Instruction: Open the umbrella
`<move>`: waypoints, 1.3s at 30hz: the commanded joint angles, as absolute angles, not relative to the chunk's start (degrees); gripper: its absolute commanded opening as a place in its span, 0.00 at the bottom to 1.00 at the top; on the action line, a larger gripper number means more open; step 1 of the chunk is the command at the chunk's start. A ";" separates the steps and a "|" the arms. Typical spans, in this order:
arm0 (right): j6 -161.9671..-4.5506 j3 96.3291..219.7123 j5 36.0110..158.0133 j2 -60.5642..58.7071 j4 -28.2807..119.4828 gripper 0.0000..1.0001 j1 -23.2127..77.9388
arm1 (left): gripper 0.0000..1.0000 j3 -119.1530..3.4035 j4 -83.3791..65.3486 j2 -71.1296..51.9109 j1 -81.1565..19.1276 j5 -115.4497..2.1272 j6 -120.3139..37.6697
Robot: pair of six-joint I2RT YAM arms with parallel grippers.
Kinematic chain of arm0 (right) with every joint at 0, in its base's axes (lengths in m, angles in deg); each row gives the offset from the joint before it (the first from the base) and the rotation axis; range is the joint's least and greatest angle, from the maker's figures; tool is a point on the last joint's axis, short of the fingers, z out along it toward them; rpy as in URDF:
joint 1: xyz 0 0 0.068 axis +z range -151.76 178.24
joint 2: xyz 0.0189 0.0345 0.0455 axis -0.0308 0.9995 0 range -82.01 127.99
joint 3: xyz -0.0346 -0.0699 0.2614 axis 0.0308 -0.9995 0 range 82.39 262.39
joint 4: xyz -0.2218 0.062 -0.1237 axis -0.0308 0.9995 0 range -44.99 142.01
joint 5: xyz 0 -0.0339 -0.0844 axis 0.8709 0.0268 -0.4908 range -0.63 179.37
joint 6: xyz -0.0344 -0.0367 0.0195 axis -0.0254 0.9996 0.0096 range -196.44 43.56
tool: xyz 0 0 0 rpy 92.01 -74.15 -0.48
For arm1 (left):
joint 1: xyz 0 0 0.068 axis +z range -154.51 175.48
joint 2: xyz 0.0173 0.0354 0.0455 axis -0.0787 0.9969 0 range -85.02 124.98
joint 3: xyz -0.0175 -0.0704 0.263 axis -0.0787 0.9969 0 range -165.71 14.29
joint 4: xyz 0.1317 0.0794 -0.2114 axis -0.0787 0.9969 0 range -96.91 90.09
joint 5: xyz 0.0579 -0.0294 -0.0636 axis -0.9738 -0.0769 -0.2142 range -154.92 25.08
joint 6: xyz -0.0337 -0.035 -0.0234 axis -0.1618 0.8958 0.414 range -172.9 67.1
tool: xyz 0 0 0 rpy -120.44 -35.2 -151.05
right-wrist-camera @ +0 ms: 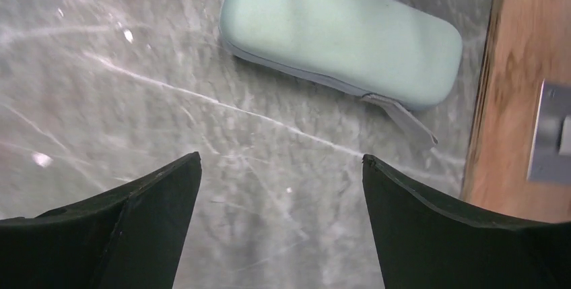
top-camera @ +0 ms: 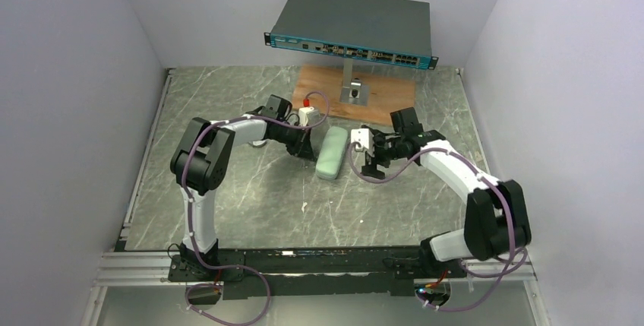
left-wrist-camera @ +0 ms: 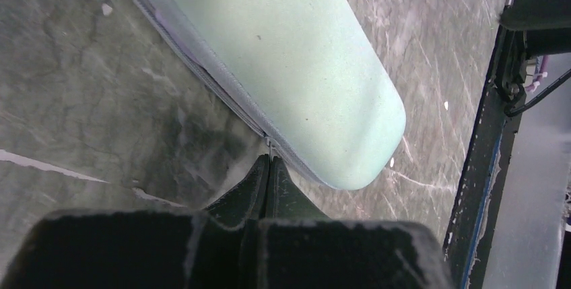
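No umbrella shows in any view. A mint-green oblong zip case lies closed on the marble table, between the two arms. My left gripper is at the case's left side. In the left wrist view its fingertips are pressed together at the zipper seam of the case, with a thin metal zipper pull pinched between them. My right gripper is open and empty, just right of the case. In the right wrist view it hovers over bare table, short of the case and its grey pull strap.
A blue network switch stands on a metal post on a wooden board at the back. A small white box with a red part sits on my left gripper. The black front rail lies along the table's front edge.
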State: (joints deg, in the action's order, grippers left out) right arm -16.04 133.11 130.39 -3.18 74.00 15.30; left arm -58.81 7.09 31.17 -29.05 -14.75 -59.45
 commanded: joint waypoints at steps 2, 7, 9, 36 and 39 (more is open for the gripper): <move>11.62 141.20 133.81 7.34 75.31 0.91 16.89 | 0.00 -60.41 9.70 31.39 -29.39 -11.81 -61.88; 22.93 145.39 135.53 13.28 75.17 0.96 18.97 | 0.00 -61.11 9.75 31.78 -29.34 -12.31 -61.27; 27.47 145.49 136.07 14.47 74.90 0.96 19.58 | 0.00 -61.86 10.04 32.12 -29.39 -12.57 -61.20; 31.39 154.02 128.30 27.68 82.65 0.33 19.87 | 0.00 -45.13 0.40 19.56 -28.25 -12.70 -58.63; 21.48 154.58 126.40 27.23 81.70 0.28 20.59 | 0.00 -42.46 -2.39 18.39 -28.23 -12.29 -55.69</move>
State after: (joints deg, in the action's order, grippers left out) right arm 35.34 154.66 132.16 27.66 79.79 21.11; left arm -45.34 1.12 22.07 -28.35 -14.79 -59.03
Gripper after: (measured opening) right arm 0.450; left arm 0.009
